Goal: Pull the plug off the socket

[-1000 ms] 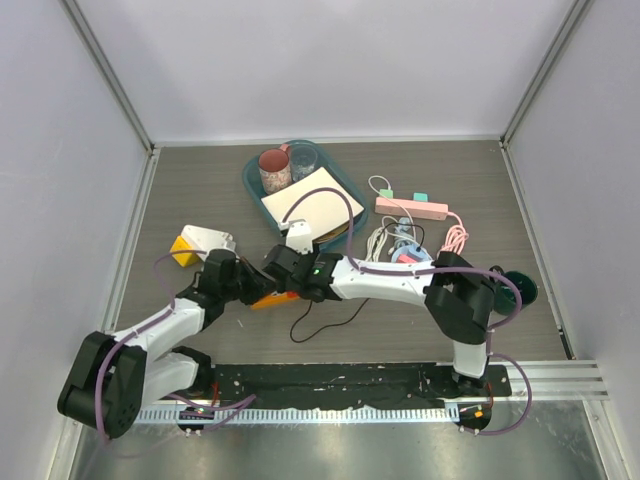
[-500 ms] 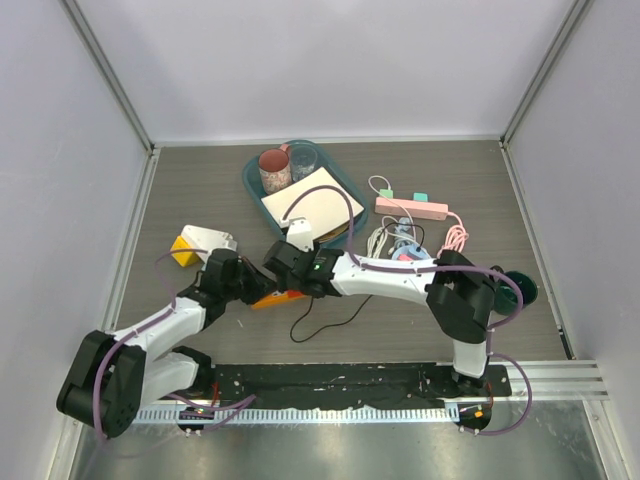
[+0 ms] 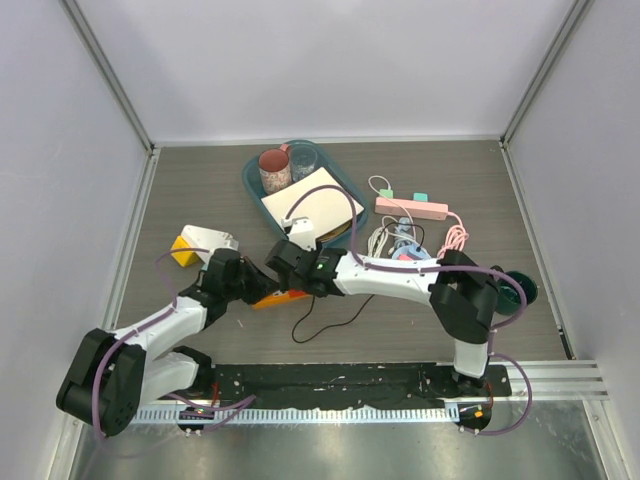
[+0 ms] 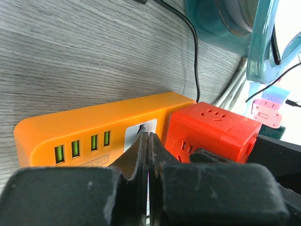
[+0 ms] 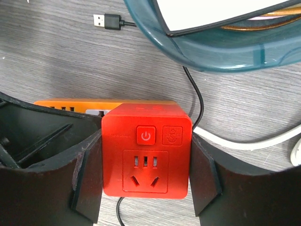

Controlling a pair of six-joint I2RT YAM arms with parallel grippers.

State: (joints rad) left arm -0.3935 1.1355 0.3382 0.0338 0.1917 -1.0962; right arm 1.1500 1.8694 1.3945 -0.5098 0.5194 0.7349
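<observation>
Red cube plug (image 5: 146, 155) sits butted against the orange socket strip (image 4: 94, 127), just by the teal tray (image 5: 188, 47) | right gripper (image 5: 146, 176) clamped on plug's sides | left gripper (image 4: 148, 155) pinched closed, tips at the strip

Soft, even white light falls from above; shadows on the table (image 3: 190, 190) are faint and short. The overhead view is sharp, walls (image 3: 330, 60) pale. Left wrist view: near left fingers (image 4: 66, 197) blurred, top right corner blown out white. Right wrist view crisp, right fingers (image 5: 42, 155) dark.
</observation>
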